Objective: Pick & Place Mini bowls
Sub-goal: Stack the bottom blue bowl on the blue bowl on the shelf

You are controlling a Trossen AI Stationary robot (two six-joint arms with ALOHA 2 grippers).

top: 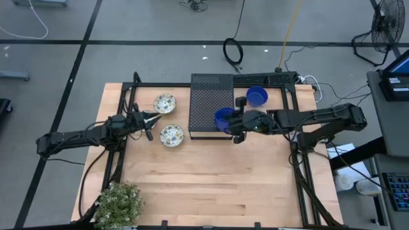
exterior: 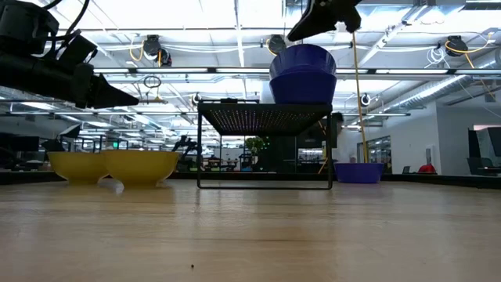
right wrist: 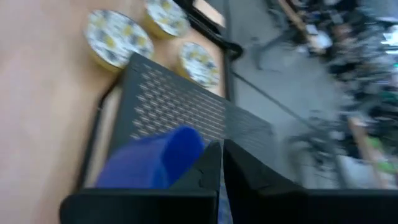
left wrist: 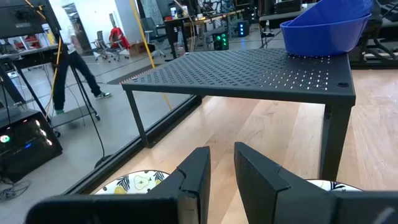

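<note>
Two blue mini bowls (exterior: pixel 303 74) stand stacked on the right end of the black perforated box (top: pixel 209 102). A third blue bowl (top: pixel 257 96) rests on the table by the far right. Three cream patterned bowls (top: pixel 165 103) (top: pixel 171 135) sit on the wood left of the box. My right gripper (exterior: pixel 293 34) is shut on the rim of the upper stacked blue bowl (right wrist: pixel 152 165), tilting it. My left gripper (left wrist: pixel 222 158) stands open and level between two of the patterned bowls, pointing at the box, with nothing between its fingers.
A potted plant (top: pixel 119 202) stands at the near left corner. Black frame rails (top: pixel 295 137) run along the table's left, right and far sides. Bare wood (top: pixel 211 185) fills the near half of the table.
</note>
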